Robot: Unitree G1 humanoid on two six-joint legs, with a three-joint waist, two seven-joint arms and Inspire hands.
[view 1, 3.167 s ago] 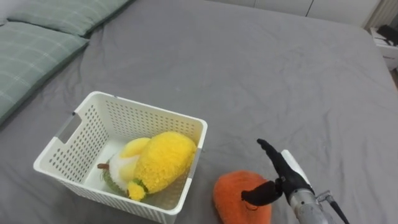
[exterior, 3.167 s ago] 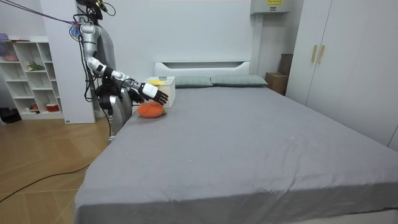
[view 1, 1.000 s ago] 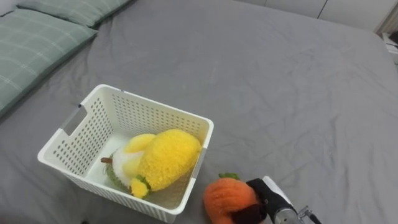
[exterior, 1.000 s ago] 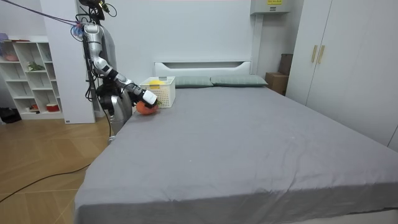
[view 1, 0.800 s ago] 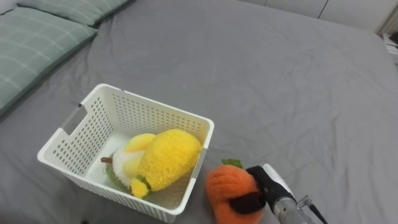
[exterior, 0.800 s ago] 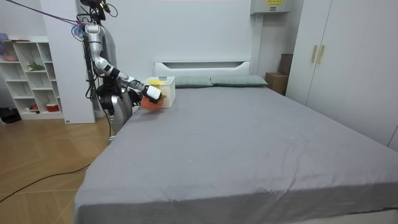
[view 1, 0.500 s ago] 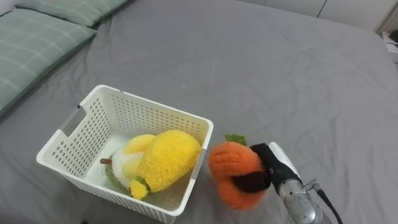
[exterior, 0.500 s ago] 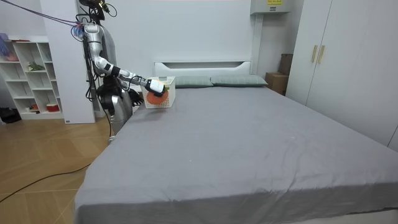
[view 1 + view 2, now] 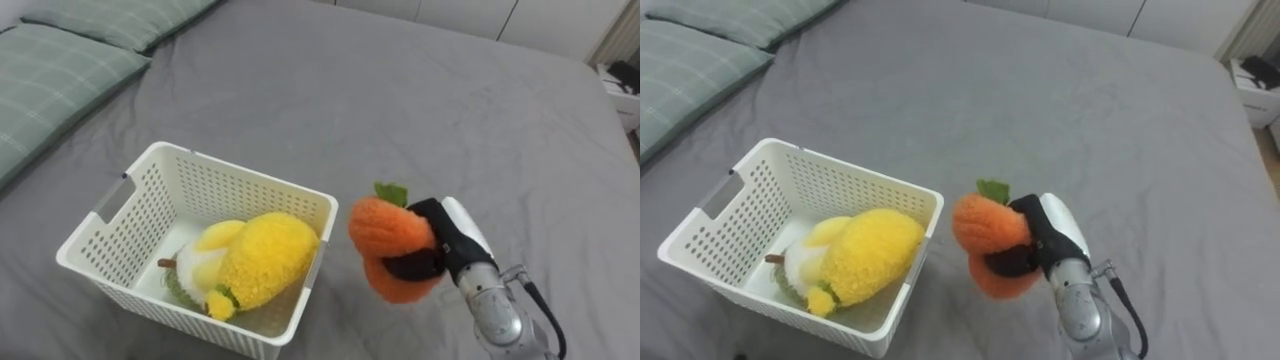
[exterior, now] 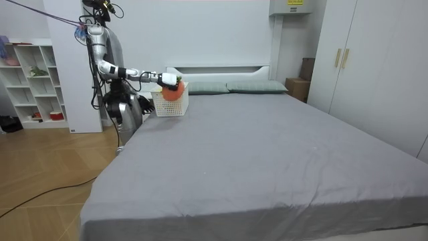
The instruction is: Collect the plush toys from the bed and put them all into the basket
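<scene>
An orange plush toy with a green leaf on top hangs above the grey bed, with my right hand shut on it; its dark fingers wrap the toy's right side. The toy hovers just right of a white slotted basket, at about its rim height. In the basket lies a yellow plush toy with a paler one tucked under it. In the room view I stand at the bed's corner near the headboard, my right arm stretched out level, holding the orange toy by the basket.
Green checked pillows lie at the head of the bed, left of the basket. The grey bedcover spreads wide beyond and right of my hand. A white shelf unit stands behind me, wardrobes on the room view's right.
My right hand closed on the orange toy and lifted it off the bedcover, up and towards the basket. The arm rose to level. The basket and its toys stayed put.
</scene>
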